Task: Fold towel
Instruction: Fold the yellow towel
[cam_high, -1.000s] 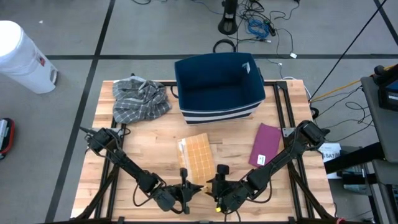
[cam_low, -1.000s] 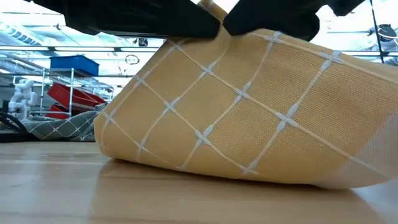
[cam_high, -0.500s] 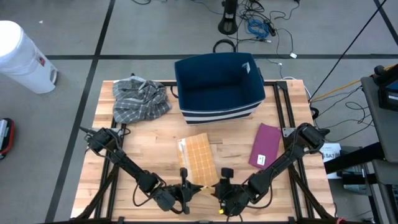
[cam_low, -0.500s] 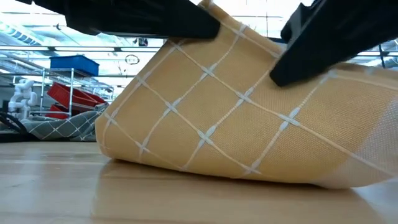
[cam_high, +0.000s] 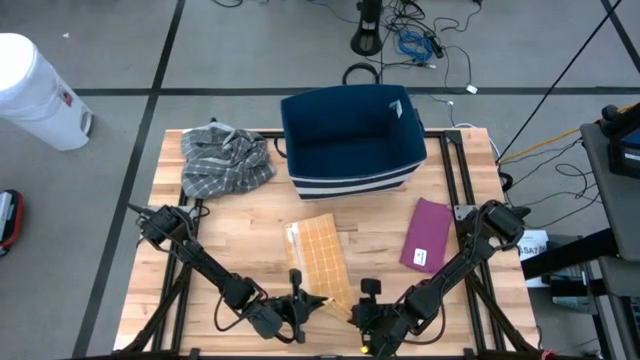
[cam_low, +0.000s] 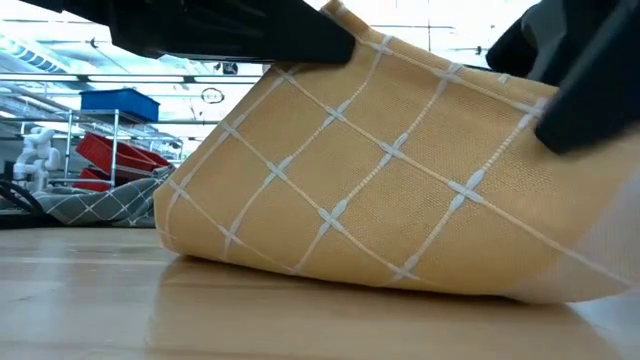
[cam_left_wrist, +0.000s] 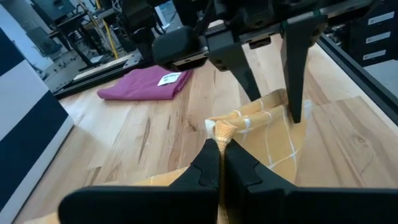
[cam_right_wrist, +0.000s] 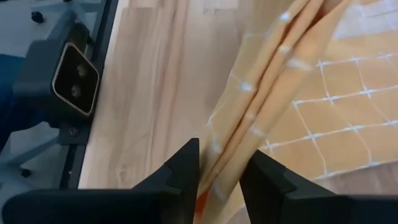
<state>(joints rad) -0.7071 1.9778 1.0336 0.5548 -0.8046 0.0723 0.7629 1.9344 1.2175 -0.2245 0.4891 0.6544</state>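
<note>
Bright, even light; blurred foreground

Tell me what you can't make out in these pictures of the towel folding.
- High view: the towel's near corners, hidden under the left gripper and right gripper.
- Low view: the towel's right end, cut off by the picture's edge and a dark arm.
- Right wrist view: whether the fingers have actually pinched the towel.

A pale wooden worktop (cam_high: 250, 225) carries a navy bin (cam_high: 350, 140) at the far edge, a crumpled grey checked cloth (cam_high: 225, 160) beside it, a folded magenta cloth (cam_high: 428, 235), and an orange checked towel (cam_high: 320, 255) near the front.
</note>
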